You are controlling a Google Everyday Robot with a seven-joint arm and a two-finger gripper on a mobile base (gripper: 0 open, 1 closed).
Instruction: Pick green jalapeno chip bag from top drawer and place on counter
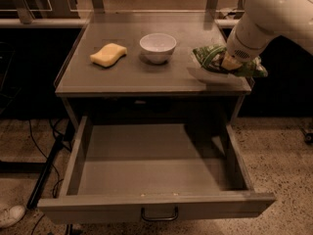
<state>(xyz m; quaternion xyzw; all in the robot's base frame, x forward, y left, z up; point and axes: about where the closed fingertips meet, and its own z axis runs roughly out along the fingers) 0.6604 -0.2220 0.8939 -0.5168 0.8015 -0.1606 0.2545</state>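
While the top drawer (pixel 155 203) hangs wide open at the front, nothing can be seen lying inside it. The green jalapeno chip bag (pixel 211 57) is out of the drawer. It is up over the right end of the counter (pixel 146 80), close to the right edge, and one end of it sticks out past that edge.

The gripper (pixel 229 62) is right there with the bag, at the end of the big white arm (pixel 274 13) that comes in from the top right. It looks closed on the crinkly bag, with the bag bunched around it. A pale patch shows on the counter just under the bag, so the bag seems to be a little way above the top and not resting flat yet.

A white bowl (pixel 157 47) sits near the middle of the counter, just left of the bag. A yellow sponge (pixel 108 54) lies further left. Neither one touches the bag.

So the first part of the job looks done, because the bag is out of the drawer. What is left is the last small part. The bag needs to go down onto the counter, on the bare spot to the right of the bowl. Then the gripper must let go and lift away. The bag should sit fully on the top, not half over the edge, or it might slide off.
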